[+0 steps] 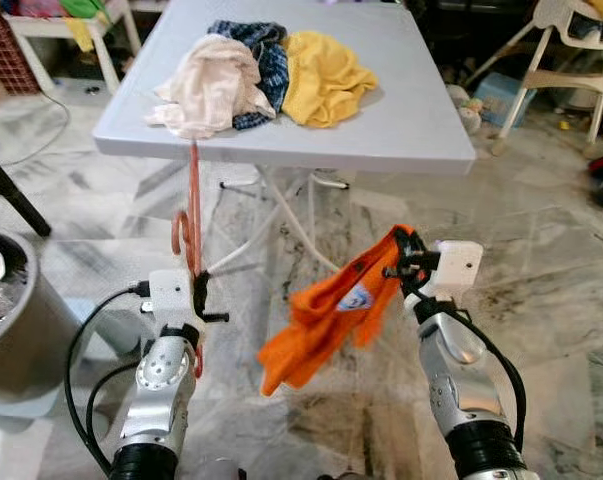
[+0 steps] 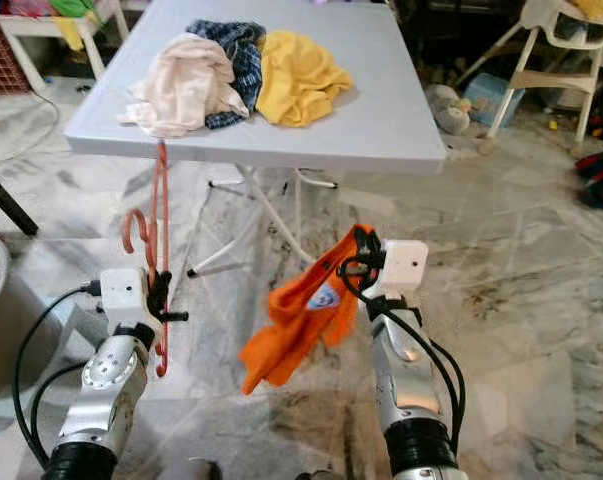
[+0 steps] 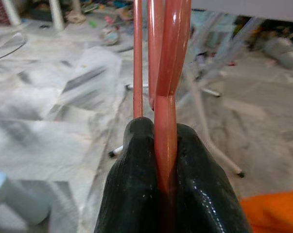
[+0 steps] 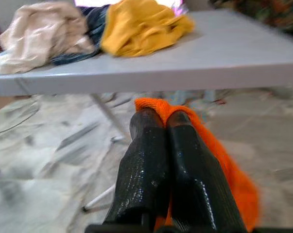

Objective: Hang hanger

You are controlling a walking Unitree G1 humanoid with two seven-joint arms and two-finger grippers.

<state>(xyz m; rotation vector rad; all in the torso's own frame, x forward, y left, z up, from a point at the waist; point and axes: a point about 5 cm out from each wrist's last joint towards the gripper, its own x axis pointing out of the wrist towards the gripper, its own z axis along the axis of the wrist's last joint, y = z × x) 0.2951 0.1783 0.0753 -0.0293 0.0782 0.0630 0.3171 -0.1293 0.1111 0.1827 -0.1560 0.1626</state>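
Hanger and garment held up before the folding table

The left gripper (image 1: 203, 290) is clamped tight on the pink plastic hanger (image 1: 192, 222), which stands upright just short of the grey folding table's (image 1: 401, 140) near edge, hook beside the fingers. It looks light, stiff and slick, best pinched at the neck. The right gripper (image 4: 161, 119), closed, pinches a soft orange garment (image 1: 331, 320) drooping below the table.

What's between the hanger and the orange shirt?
Nothing but bare marble floor and the table's white legs behind, seen in the left eye view between hanger and orange shirt.
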